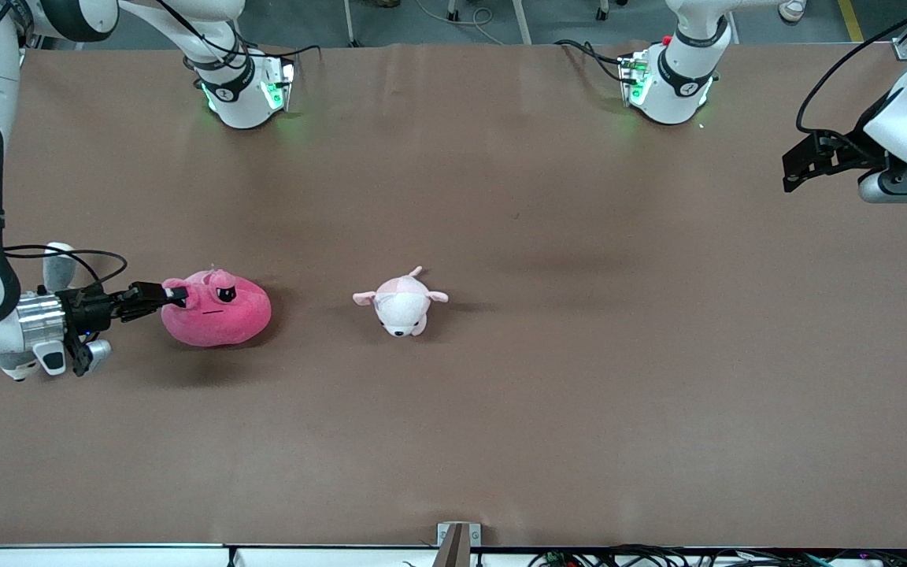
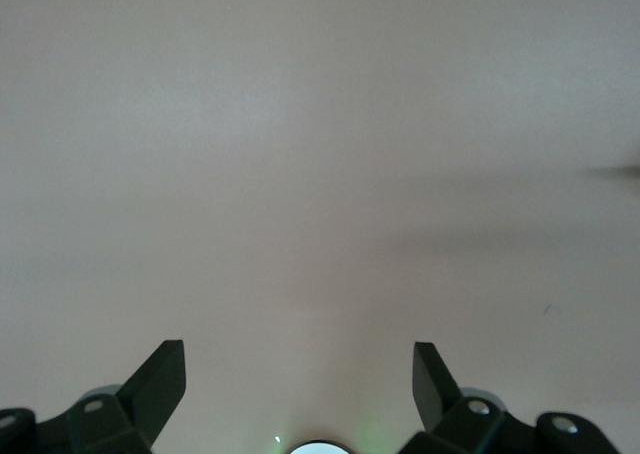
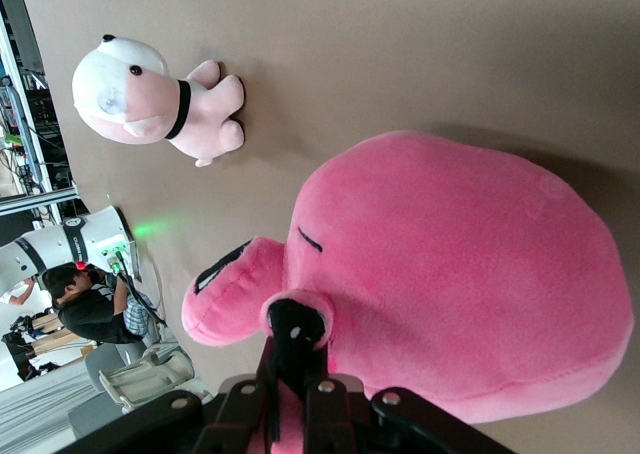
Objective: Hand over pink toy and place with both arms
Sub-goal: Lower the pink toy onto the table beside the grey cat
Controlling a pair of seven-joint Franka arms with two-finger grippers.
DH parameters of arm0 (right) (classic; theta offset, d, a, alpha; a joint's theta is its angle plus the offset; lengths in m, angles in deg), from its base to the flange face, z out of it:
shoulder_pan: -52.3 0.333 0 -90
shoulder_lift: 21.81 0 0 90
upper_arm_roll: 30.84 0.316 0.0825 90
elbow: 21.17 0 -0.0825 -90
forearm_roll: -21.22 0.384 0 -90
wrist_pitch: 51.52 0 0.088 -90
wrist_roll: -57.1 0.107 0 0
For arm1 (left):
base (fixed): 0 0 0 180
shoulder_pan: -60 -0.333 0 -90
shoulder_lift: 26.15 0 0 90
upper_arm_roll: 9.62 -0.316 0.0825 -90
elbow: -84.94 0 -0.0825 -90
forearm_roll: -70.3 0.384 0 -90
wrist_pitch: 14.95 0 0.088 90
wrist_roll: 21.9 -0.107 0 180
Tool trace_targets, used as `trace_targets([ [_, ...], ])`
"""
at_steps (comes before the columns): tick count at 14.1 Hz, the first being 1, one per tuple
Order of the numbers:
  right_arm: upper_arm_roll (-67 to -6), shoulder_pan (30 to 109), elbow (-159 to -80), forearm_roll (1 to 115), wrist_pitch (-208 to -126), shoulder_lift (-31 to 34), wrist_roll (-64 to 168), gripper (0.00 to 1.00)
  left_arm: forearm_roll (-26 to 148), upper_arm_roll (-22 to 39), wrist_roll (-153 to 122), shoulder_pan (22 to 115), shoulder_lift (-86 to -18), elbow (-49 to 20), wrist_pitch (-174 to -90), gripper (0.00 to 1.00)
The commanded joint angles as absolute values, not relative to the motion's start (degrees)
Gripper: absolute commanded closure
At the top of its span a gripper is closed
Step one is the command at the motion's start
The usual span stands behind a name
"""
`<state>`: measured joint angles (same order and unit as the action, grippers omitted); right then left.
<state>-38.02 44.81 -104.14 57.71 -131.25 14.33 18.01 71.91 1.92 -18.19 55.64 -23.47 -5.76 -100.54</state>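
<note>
Front: step, grasp made, toy lifted | right hand (image 1: 174, 294) clamped on pink toy (image 1: 217, 309), held above counter (image 1: 579, 378) at right arm's end | pale pink-and-white plush (image 1: 400, 303) beside it, toward left arm, may obstruct carry | Left wrist: left hand (image 2: 300, 374) wide, empty, waiting | Right wrist: fingers (image 3: 295, 324) pinch toy's flap; carry needs firm hold.

Pinched flap of pink toy (image 3: 440, 274), perhaps, under right end effector (image 3: 296, 346).

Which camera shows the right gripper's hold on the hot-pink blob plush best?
The right wrist view: the right gripper is shut on a top flap of the hot-pink blob plush. Front view shows it smaller; left wrist shows only table.
</note>
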Motion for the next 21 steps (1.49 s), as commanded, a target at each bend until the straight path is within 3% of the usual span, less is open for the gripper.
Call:
trace_targets([
  [1, -36.8, 43.4, -103.1, 58.6, -130.1, 15.2, 16.7, 0.99, 71.0, 1.8, -19.1, 55.7, -22.2, -6.1, -100.6, 0.00],
  [14, -36.9, 43.9, -103.2, 59.3, -133.0, 17.2, 16.3, 0.90, 70.9, 2.2, -18.6, 56.0, -24.0, -4.8, -101.4, 0.00],
  [15, -36.9, 43.9, -103.2, 59.4, -133.6, 17.3, 16.3, 0.78, 70.9, 2.2, -18.8, 56.0, -24.0, -4.8, -101.4, 0.00],
  [17, -36.8, 43.7, -103.1, 59.4, -134.2, 17.3, 16.5, 0.00, 70.8, 2.2, -18.8, 56.0, -24.0, -4.9, -101.4, 0.00],
  [21, -37.0, 43.3, -102.9, 59.3, -133.7, 16.9, 18.7, 0.00, 70.8, 2.2, -18.9, 56.0, -24.0, -5.2, -101.3, 0.00],
])
